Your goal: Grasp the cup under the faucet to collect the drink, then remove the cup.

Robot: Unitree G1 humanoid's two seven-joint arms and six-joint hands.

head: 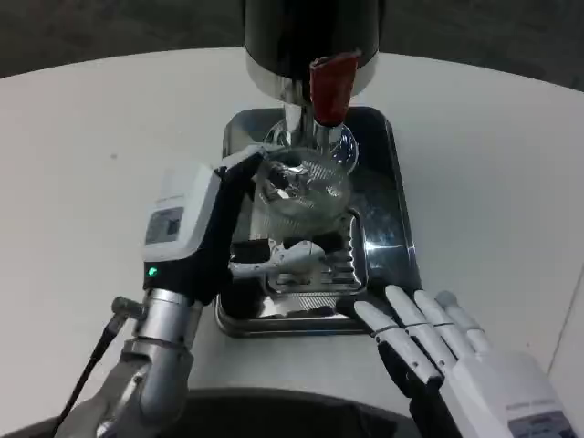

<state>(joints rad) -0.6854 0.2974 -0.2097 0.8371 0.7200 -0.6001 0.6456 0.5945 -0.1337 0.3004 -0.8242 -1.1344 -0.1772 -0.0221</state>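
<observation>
- Two hands in frame, one cup [301,192], one dispenser [306,41].
- Left hand [214,233] grips the clear ribbed cup: thumb wraps its near side and fingers reach round the far-left rim.
- Cup sits upright over the slotted drip grate [342,260], directly below the chrome faucet [310,128].
- Red tap handle [330,87] hangs just above the cup's rim, at its right.
- Cup contents: can't tell, glare and reflections on the glass.
- Steel drip tray [401,246] lies under the dispenser on the white table [100,164].
- Right hand [447,360] holds nothing; fingers straight and slightly apart, hovering above the table at the tray's near-right corner, tips just beside the tray edge.
- Left forearm [151,365] rises from bottom left, a black cable [87,379] beside it.
</observation>
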